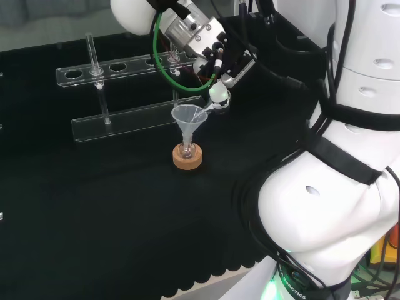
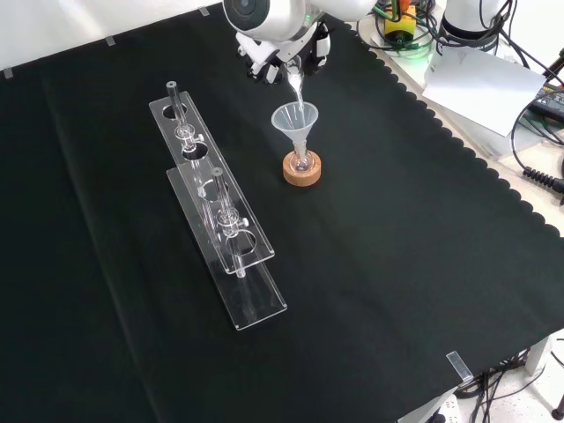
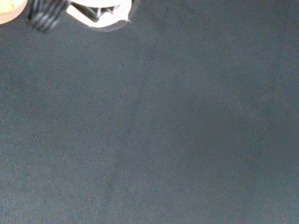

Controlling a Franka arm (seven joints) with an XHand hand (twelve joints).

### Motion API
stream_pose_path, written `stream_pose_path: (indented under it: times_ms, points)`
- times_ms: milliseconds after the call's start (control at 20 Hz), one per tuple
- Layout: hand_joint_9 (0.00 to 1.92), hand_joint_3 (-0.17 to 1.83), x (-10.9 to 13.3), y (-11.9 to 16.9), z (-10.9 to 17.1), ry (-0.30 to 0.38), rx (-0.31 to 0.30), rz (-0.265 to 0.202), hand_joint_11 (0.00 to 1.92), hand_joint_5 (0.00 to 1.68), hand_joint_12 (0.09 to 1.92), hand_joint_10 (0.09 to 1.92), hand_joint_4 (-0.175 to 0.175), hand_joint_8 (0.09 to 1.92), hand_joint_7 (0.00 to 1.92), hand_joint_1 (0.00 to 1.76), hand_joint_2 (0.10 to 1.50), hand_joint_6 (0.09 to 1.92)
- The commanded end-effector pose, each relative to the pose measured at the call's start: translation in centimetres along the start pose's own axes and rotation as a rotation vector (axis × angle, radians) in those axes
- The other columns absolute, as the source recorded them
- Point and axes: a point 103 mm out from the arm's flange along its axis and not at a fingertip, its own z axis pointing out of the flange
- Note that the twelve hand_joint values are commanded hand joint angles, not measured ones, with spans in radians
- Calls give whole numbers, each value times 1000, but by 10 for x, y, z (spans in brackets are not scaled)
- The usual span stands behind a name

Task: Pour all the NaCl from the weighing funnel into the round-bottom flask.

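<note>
A small round-bottom flask (image 1: 185, 152) (image 2: 301, 161) sits on a cork ring (image 1: 187, 160) (image 2: 301, 172) with a clear plastic funnel (image 1: 185, 117) (image 2: 294, 119) standing in its neck. The hand (image 1: 220, 61) (image 2: 280, 55) hovers just beyond the funnel, to its right in the head view. It is shut on a clear weighing funnel (image 1: 204, 112) (image 2: 297, 88). The weighing funnel is tilted, spout down, with its tip over the funnel's mouth. I cannot make out any powder. The wrist view shows black cloth, a part of the hand (image 3: 99, 11) and a bit of the cork ring (image 3: 9, 9).
A clear acrylic tube rack (image 1: 125, 115) (image 2: 225, 238) with no tubes in it stands left of the flask in both views. The cloth's scalloped edge (image 2: 493, 176) runs along the right of the front view, with cables and paper beyond it.
</note>
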Motion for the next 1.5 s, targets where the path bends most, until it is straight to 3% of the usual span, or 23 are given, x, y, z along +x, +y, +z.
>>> stream_pose_path:
  times_ms: [50, 950, 1500]
  points:
    - [689, 695, 2, -1, -3, -10, 7, 2, 376, 1132, 1305, 535, 175, 626, 414, 1079, 698, 937]
    - [678, 704, 4, 2, -8, -22, 40, -4, 364, 1133, 1308, 534, 175, 625, 400, 1080, 693, 939]
    - [676, 707, 5, -1, -15, -56, 55, 23, 360, 1133, 1310, 535, 175, 627, 398, 1080, 692, 941]
